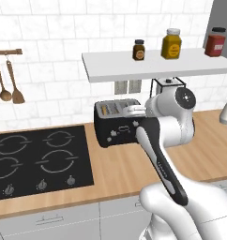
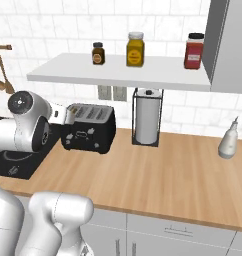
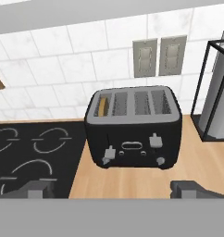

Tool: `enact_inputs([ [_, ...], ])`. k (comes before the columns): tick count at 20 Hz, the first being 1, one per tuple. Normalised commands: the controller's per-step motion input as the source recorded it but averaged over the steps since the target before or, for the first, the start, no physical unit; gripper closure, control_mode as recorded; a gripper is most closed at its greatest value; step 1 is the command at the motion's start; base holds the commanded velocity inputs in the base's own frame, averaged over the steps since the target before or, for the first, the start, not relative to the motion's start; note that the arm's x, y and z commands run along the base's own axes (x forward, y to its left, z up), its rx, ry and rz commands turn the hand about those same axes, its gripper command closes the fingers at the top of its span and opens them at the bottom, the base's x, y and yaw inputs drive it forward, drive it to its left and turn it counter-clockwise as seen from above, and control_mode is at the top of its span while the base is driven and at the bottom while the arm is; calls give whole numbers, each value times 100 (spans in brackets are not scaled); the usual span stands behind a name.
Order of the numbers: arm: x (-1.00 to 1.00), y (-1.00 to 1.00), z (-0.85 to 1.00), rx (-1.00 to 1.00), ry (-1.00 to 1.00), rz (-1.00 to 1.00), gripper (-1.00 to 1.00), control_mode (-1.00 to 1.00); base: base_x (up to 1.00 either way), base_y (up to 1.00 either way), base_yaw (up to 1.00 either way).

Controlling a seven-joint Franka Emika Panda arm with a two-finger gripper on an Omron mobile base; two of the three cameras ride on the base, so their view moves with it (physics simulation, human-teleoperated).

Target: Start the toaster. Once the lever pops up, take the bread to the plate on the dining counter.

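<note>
The black toaster (image 3: 134, 127) stands on the wood worktop against the tiled wall, also seen as the toaster (image 1: 116, 125) and the toaster (image 2: 89, 128) in the base views. The bread (image 3: 102, 105) stands in its leftmost slot, only its brown top edge showing. On the front, the left lever (image 3: 108, 154) sits lower than the right lever (image 3: 154, 140). My gripper (image 3: 114, 190) is open, hovering in front of and slightly above the toaster, touching nothing. The plate and the dining counter are out of view.
A black cooktop (image 1: 40, 159) lies left of the toaster. A wire-framed paper towel holder (image 2: 147, 122) stands to its right. A white shelf (image 1: 153, 68) with three jars hangs overhead. A pale dispenser bottle (image 2: 228, 139) stands far right.
</note>
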Motion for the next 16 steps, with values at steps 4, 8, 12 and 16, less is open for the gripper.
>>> enact_inputs([
  [4, 0, 0, 0, 0, 0, 0, -100, -100, 0, 0, 0],
  [8, 0, 0, 0, 0, 0, 0, -100, -100, 0, 0, 0],
  [12, 0, 0, 0, 0, 0, 0, -100, -100, 0, 0, 0],
  [16, 0, 0, 0, 0, 0, 0, -100, -100, 0, 0, 0],
])
